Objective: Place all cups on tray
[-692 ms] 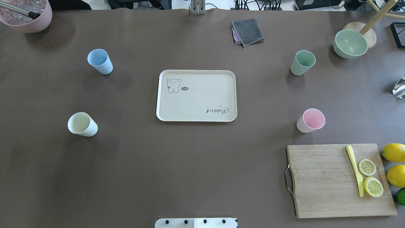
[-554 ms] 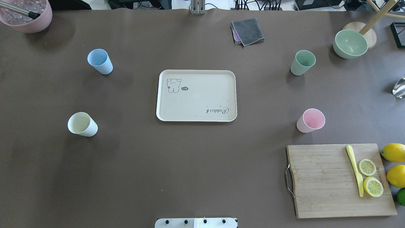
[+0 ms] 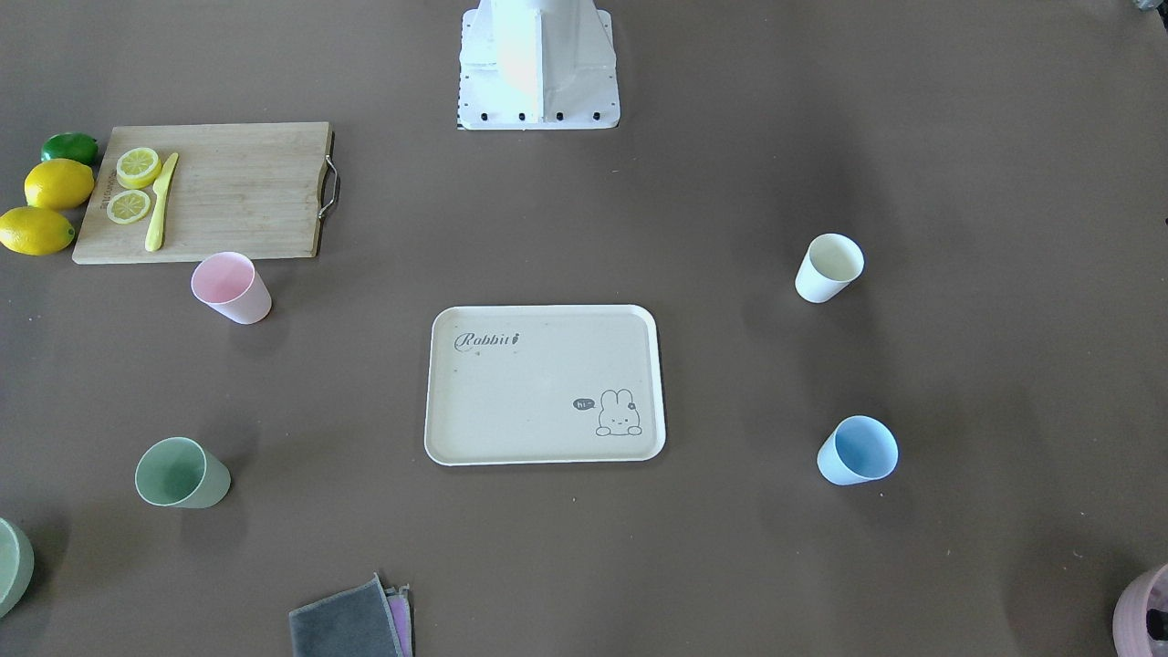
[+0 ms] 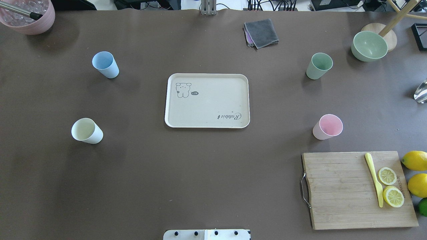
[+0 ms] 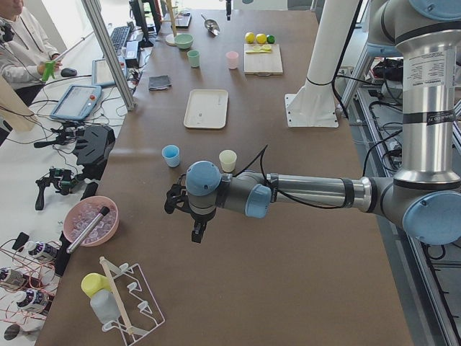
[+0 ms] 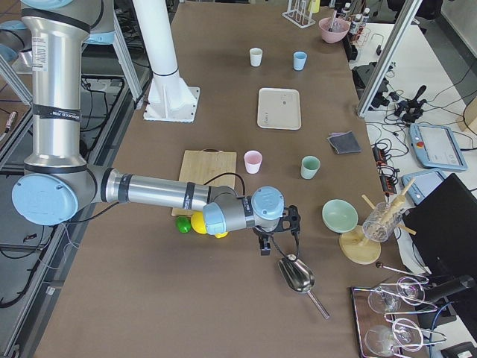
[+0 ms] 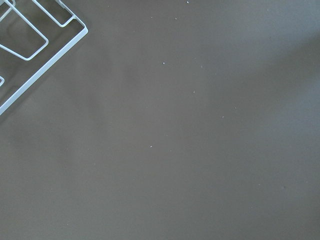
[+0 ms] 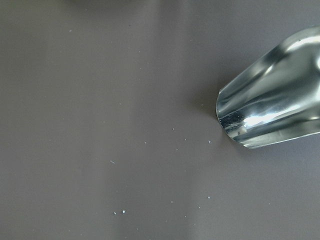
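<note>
The cream tray [image 4: 213, 103] lies flat at the table's middle with nothing on it. Four cups stand upright on the table around it: blue [image 4: 106, 65] at far left, cream-white [image 4: 87, 131] at near left, sage green [image 4: 319, 66] at far right, pink [image 4: 327, 127] at near right. My left gripper [image 5: 196, 232] hangs over bare table beyond the left cups, seen only in the exterior left view. My right gripper [image 6: 264, 246] hangs beside a metal scoop [image 6: 298, 277], seen in the exterior right and left views. I cannot tell whether either is open or shut.
A wooden cutting board [image 4: 347, 190] with a yellow knife and lemon halves lies at near right, whole lemons [image 4: 415, 160] beside it. A green bowl [image 4: 369, 46], grey cloth [image 4: 261, 32] and pink bowl [image 4: 28, 15] stand along the far edge. A white wire rack [image 7: 35, 45] lies under the left wrist.
</note>
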Controlling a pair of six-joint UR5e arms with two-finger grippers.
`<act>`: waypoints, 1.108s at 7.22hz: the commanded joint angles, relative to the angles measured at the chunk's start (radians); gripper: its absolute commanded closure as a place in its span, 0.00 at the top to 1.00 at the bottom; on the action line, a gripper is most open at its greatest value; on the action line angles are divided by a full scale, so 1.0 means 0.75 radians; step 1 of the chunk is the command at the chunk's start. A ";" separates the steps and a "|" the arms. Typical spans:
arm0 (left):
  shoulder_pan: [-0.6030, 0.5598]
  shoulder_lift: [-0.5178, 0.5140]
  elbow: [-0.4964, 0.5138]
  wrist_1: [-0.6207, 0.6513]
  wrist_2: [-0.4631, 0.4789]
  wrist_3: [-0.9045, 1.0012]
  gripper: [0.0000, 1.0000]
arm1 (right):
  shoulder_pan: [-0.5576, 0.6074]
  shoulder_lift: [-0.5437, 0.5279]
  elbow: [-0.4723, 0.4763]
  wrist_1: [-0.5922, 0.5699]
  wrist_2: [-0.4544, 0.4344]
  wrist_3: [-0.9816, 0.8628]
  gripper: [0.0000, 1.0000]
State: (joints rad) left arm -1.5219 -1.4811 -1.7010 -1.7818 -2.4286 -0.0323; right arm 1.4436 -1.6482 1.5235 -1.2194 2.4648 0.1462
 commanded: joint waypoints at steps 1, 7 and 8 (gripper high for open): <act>-0.002 0.003 -0.067 -0.009 -0.002 -0.004 0.98 | 0.002 -0.003 -0.010 0.069 -0.006 0.001 1.00; -0.008 0.009 -0.149 -0.019 0.000 -0.004 0.98 | 0.002 -0.017 -0.082 0.258 0.002 0.018 1.00; -0.006 0.009 -0.141 -0.019 0.000 -0.006 0.98 | 0.002 -0.020 -0.090 0.268 -0.004 0.018 1.00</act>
State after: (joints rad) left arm -1.5264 -1.4740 -1.8031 -1.7961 -2.4281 -0.0360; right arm 1.4450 -1.6610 1.4590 -1.0252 2.4655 0.1601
